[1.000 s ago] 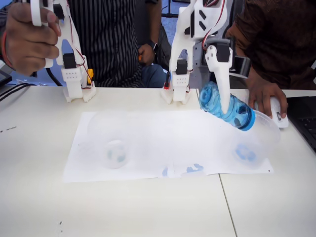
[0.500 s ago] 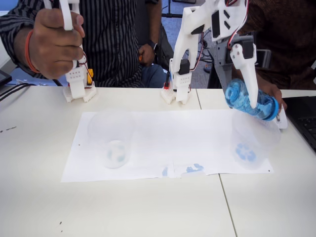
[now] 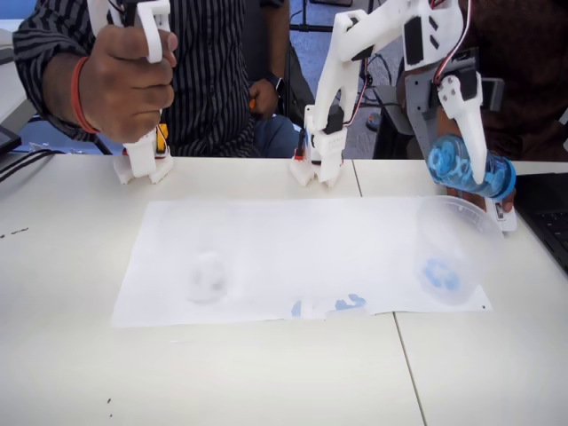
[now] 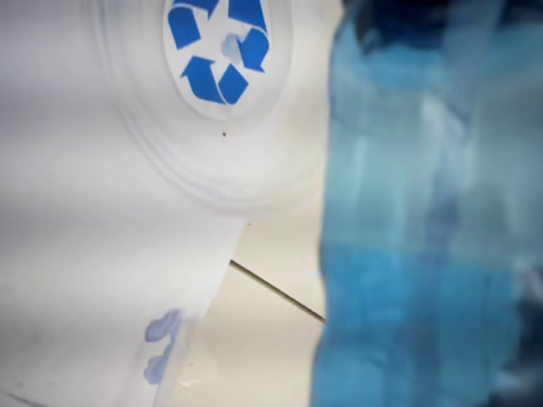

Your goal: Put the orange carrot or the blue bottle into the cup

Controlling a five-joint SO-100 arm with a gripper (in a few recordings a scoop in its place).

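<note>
Blue bottle [image 3: 469,169], small, transparent, ribbed plastic with a solid blue cap: fixed view, held off the table at the right, lying tilted with its capped end lower and to the right, above the far rim of the cup.
White two-finger gripper [image 3: 470,160]: fixed view, fingers closed across the bottle's body, one white finger running down its front.
Wide clear plastic cup [image 3: 454,250] with a blue recycling mark on its base: fixed view, standing at the right end of a white paper sheet [image 3: 293,257], empty.
Narrower clear cup [image 3: 206,266] with a pale mark: fixed view, blurred, at the sheet's left end, well apart from the bottle.

Wrist view: bottle [image 4: 424,212] large along the right side, close to the lens; cup [image 4: 216,110] below and to the left, its recycling mark in plain sight; table seam beneath. Fingers hidden behind the bottle here.

Step in hand, by judgement: carrying, bottle over the cup's far edge, not yet inside.
Next move, by judgement: bring the bottle toward the mouth's centre, lower it, then let go.
</note>
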